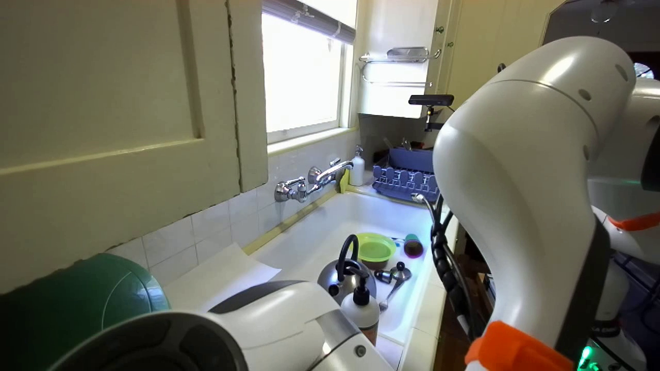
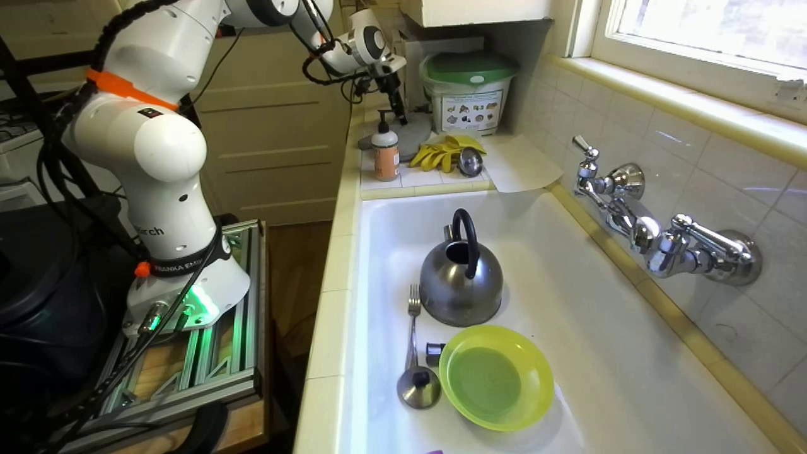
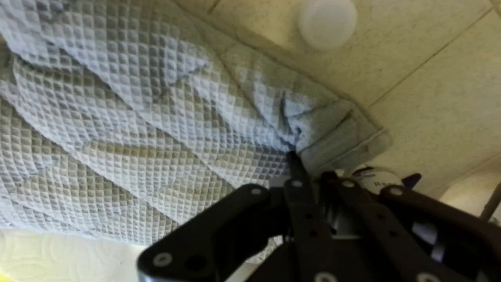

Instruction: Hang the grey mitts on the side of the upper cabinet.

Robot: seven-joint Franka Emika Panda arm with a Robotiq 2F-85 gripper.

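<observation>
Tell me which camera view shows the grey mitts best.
The wrist view: the grey mitts appear close up, waffle texture and stitching visible, though cut off by the frame. In an exterior view they're small, partly behind the pump bottle. In an exterior view with the robot arm looming large, I can't make them out.

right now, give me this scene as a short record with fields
to hang: grey quilted fabric mitts, lying on the pale tiled counter
status: not yet hung
hang on: cream panelled upper cabinet
tool: black two-fingered gripper at the mitts' cuff; grip unclear
alongside: yellow rubber gloves, white-and-orange pump bottle
washing area: white sink with grey metal kettle, lime-green round bowl, silver metal fork
</observation>
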